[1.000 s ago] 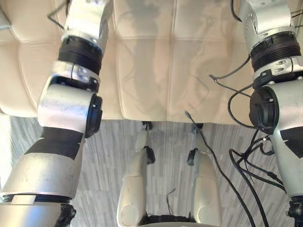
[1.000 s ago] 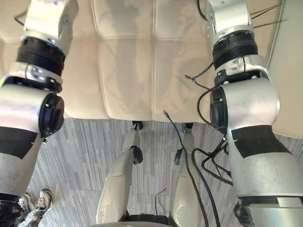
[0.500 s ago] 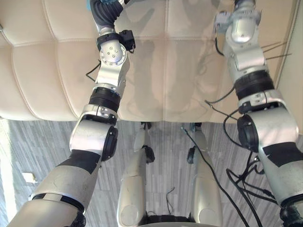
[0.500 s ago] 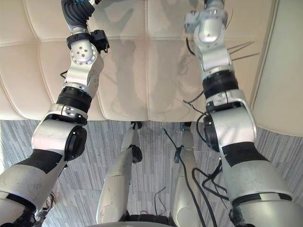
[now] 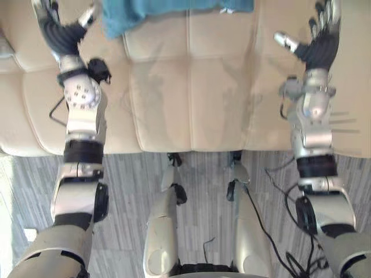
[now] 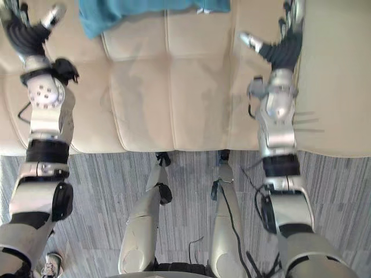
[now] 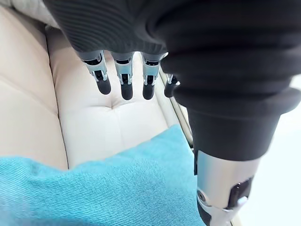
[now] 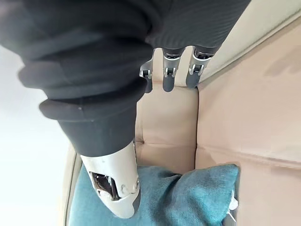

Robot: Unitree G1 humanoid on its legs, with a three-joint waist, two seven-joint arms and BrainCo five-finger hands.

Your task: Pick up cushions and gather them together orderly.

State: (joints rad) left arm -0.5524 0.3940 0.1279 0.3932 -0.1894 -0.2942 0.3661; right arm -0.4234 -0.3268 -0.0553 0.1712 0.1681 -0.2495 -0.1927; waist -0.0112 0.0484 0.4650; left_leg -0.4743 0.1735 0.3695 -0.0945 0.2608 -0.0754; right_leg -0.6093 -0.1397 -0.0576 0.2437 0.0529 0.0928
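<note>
The cream sofa (image 5: 191, 98) fills the upper half, with a teal cushion (image 5: 168, 10) at top centre. Both arms have drawn back. The left hand (image 5: 58, 26) at upper left and the right hand (image 5: 319, 40) at upper right are spread and empty, likely withdrawing after letting go of the cushion.

Looking down on a cream sofa (image 5: 191, 87), its padded seat cut into squares by stitched seams. At the robot's right, a paler, smooth upholstered panel (image 6: 336, 75) runs alongside the seat. Below the front edge lies grey, finely striped floor (image 5: 127, 191), washed brighter at the far left edge.
</note>
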